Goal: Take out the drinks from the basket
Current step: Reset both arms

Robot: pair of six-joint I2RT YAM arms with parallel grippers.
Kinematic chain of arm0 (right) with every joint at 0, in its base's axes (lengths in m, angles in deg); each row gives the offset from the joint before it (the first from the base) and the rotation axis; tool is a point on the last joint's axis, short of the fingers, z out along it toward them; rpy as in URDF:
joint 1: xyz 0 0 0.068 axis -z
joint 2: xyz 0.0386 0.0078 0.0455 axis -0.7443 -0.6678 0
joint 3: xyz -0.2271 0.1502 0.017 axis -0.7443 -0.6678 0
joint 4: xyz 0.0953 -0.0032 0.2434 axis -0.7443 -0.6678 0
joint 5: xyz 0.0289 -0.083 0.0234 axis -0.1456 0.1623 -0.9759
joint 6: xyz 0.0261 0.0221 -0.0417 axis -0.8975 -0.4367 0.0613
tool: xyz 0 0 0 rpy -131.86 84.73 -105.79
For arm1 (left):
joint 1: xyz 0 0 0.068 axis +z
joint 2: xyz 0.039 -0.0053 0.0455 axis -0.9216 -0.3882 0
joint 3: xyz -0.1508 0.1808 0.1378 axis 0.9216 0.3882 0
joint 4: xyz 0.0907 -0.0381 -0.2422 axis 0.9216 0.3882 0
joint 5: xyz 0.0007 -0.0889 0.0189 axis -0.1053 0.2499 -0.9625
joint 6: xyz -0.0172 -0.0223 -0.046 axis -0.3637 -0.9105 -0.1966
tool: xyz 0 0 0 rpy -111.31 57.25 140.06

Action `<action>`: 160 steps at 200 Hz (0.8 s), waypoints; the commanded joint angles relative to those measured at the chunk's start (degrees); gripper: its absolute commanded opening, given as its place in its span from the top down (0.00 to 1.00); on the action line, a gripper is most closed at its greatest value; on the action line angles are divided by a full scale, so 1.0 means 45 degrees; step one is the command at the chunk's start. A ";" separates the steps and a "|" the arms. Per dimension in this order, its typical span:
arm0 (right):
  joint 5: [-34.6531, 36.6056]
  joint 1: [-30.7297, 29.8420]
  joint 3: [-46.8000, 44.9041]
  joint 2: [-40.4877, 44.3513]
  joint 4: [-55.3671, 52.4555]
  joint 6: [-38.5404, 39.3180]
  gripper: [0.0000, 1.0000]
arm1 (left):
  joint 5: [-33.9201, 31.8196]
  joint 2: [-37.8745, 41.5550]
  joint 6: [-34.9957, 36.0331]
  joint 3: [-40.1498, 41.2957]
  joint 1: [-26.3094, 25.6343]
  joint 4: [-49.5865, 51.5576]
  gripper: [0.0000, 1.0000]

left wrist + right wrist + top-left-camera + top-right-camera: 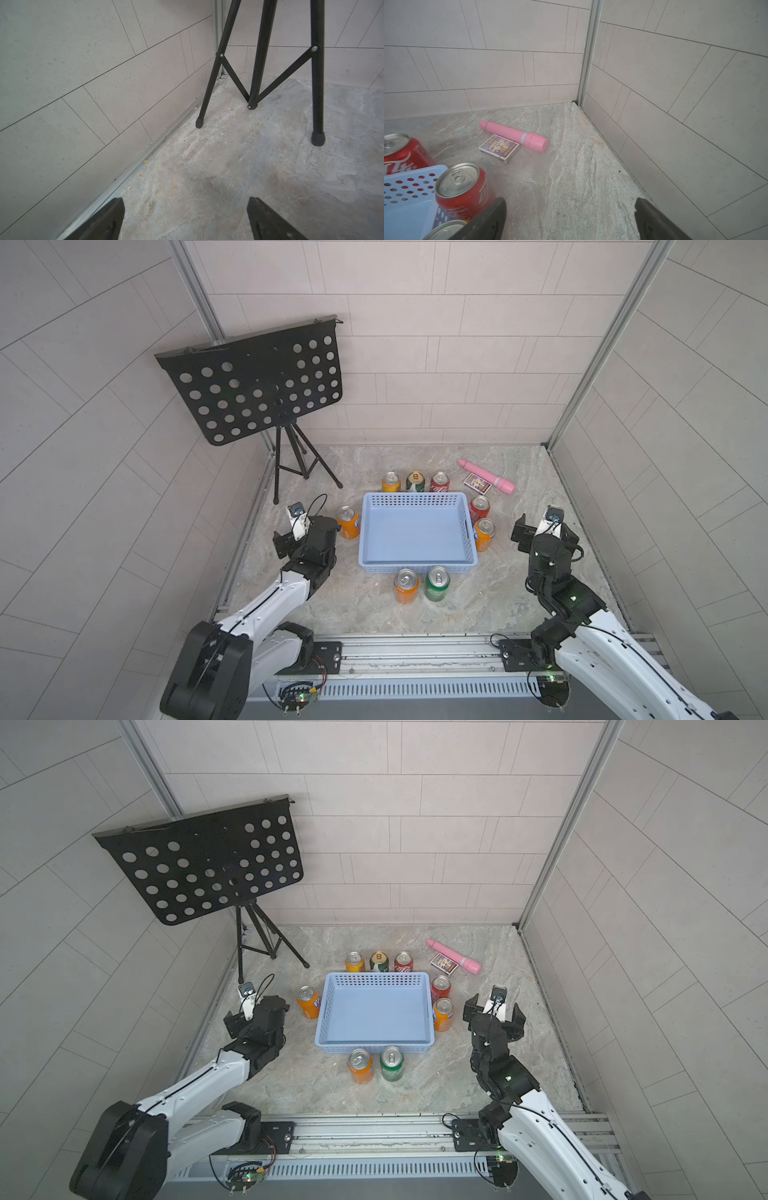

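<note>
Two claws at the sides of both top views, left claw (186,220) and right claw (571,220), each spread wide and gripping nothing. Eight cans upright outside the blue basket (415,568) at mid-frame: front orange can (406,585) and green can (437,583) just below its near wall, left orange can (348,522) at its left, right orange can (484,534) and side red can (479,509) at its right, back orange can (391,482), dark green-and-white can (415,482) and back red can (439,482) along its far wall. Farther off, card box (478,483) just beside pink tube (488,476) to the upper right, black music stand (253,381) at upper left.
</note>
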 commanded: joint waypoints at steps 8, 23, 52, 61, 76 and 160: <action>0.0589 0.0508 -0.0174 -0.0586 0.0773 -0.0025 0.00 | -0.0692 -0.1508 0.1035 0.0517 0.0153 -0.3413 0.00; 0.0598 0.0820 -0.0383 -0.0724 0.1201 0.0047 0.00 | -0.0649 -0.1847 0.1351 0.0255 0.0268 -0.3440 0.00; 0.0579 0.1445 -0.0772 -0.0953 0.2057 0.0098 0.00 | 0.0862 -0.2260 0.2003 0.0559 0.0849 -0.5053 0.00; 0.0586 0.1582 -0.0913 -0.1081 0.2414 0.0231 0.00 | 0.1510 -0.2293 0.1878 0.0624 0.1158 -0.5323 0.00; 0.0571 0.1807 -0.1115 -0.1328 0.2931 0.0356 0.00 | 0.2414 -0.2407 0.1775 0.0410 0.1712 -0.5022 0.00; -0.0119 0.2608 -0.2346 -0.1231 0.5262 0.0637 0.00 | 0.5570 -0.3937 0.2615 0.0623 0.2691 -0.7173 0.00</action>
